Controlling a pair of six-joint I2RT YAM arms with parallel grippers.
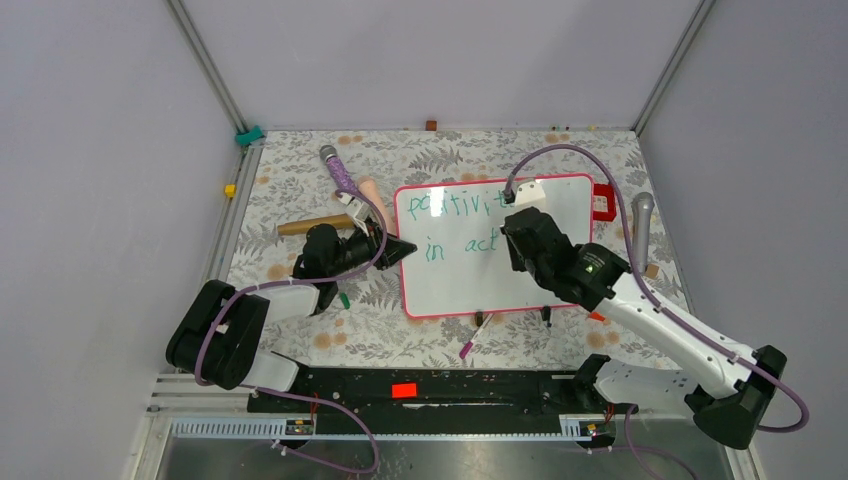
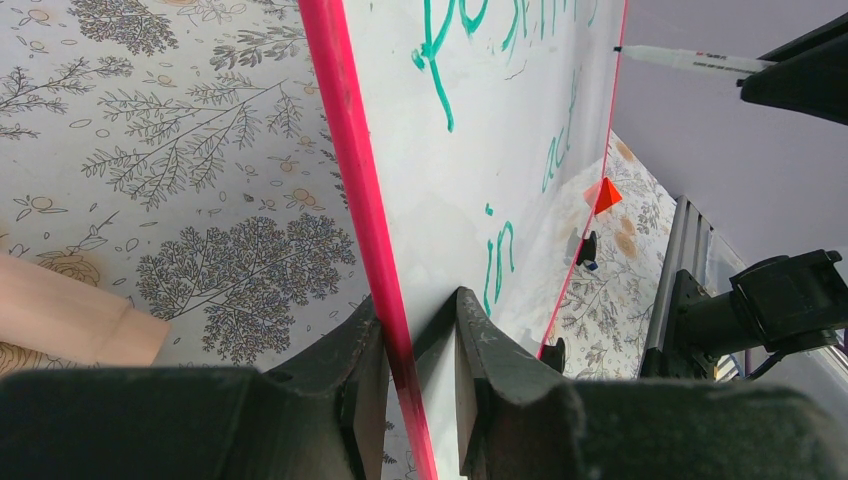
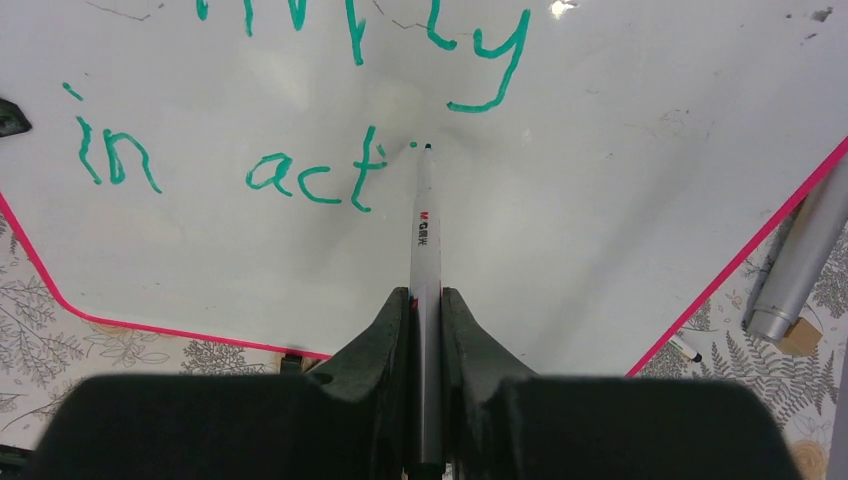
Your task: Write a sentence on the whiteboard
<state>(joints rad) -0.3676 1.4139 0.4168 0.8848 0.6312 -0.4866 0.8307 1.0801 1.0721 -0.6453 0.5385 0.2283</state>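
The whiteboard, glossy white with a pink-red frame, is held up above the floral table and carries green writing: "positivity" above "in act". My left gripper is shut on its left edge; in the left wrist view the gripper has one finger on each side of the frame. My right gripper hovers over the board's right half, shut on a grey marker. The marker's tip sits at the board just right of the "t". The marker also shows in the left wrist view.
A purple-handled tool and a wooden stick lie left of the board. A red object and a grey cylinder lie to its right. A pink-tipped pen and a small black cap lie at its near edge.
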